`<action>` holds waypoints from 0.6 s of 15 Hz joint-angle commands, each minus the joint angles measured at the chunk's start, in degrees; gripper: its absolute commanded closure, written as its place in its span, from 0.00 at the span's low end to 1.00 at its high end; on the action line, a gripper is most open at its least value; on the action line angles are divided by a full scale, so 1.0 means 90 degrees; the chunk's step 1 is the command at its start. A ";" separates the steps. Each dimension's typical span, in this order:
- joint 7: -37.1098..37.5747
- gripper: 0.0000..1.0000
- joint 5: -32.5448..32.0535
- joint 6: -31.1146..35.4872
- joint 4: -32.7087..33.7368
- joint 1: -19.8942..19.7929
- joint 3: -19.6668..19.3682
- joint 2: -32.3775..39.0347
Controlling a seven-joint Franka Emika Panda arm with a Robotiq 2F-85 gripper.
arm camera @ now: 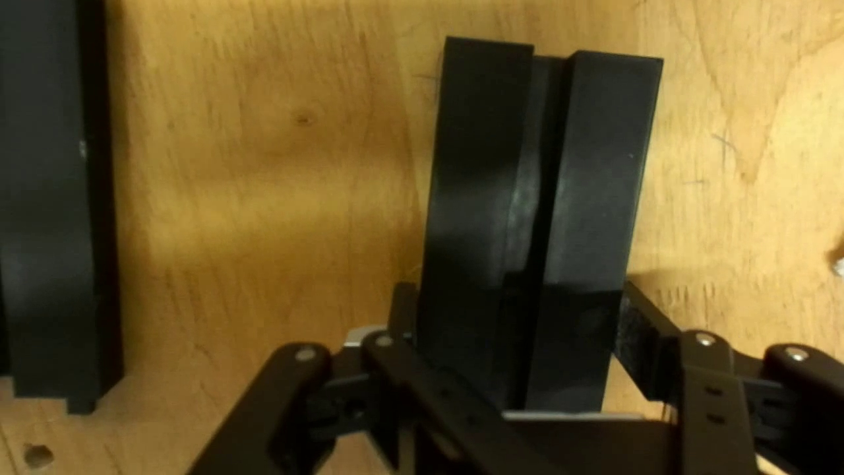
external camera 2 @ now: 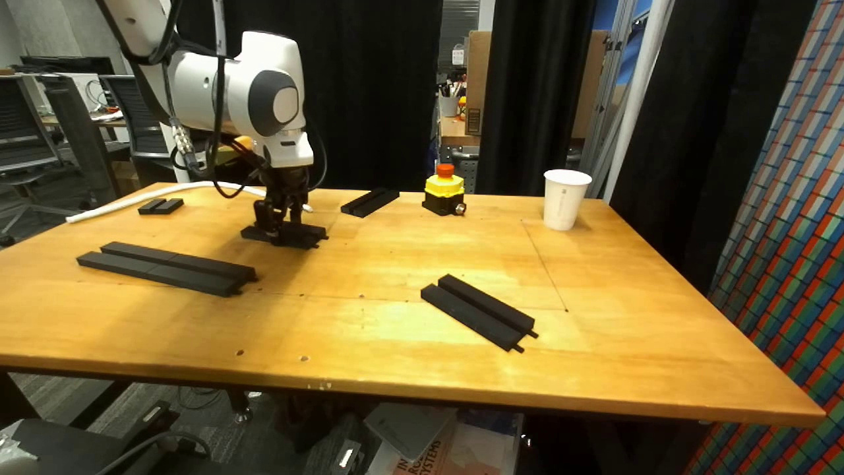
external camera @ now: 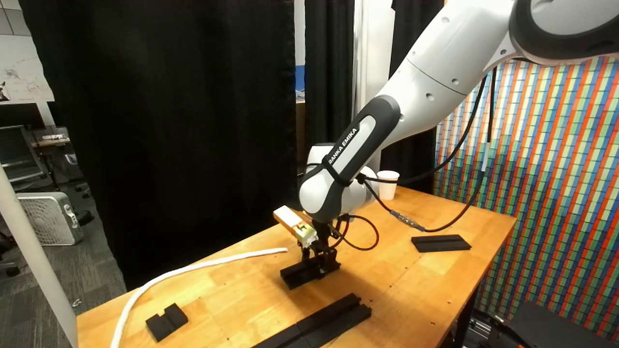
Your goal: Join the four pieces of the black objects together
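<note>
Gripper [arm camera: 517, 313] clamped on a grooved black piece [arm camera: 534, 211] is shown at lower centre of the wrist view, its jaws set against both long sides. In an exterior view, that piece is seen left of centre; two more black pieces [external camera 2: 168, 269] are laid end to end on a wooden table [external camera 2: 369, 349] at left, with a lone black piece [external camera 2: 480, 309] below and right of centre.

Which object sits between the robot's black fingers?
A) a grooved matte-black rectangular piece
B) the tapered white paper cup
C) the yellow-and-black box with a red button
A: in the wrist view, the black fingers clasp both long sides of the grooved matte-black rectangular piece.
</note>
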 commanded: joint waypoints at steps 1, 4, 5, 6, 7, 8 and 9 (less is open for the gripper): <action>-0.0252 0.53 0.0137 0.0291 -0.0829 -0.0135 -0.0033 -0.0673; -0.0363 0.53 0.0144 0.0405 -0.1458 -0.0294 -0.0092 -0.1124; -0.0406 0.53 0.0129 0.0419 -0.1670 -0.0359 -0.0126 -0.1298; -0.0463 0.53 0.0123 0.0456 -0.1878 -0.0427 -0.0154 -0.1466; -0.0496 0.53 0.0106 0.0496 -0.2069 -0.0489 -0.0197 -0.1611; -0.0538 0.53 0.0096 0.0514 -0.2239 -0.0553 -0.0230 -0.1757; -0.0561 0.53 0.0076 0.0533 -0.2421 -0.0616 -0.0275 -0.1905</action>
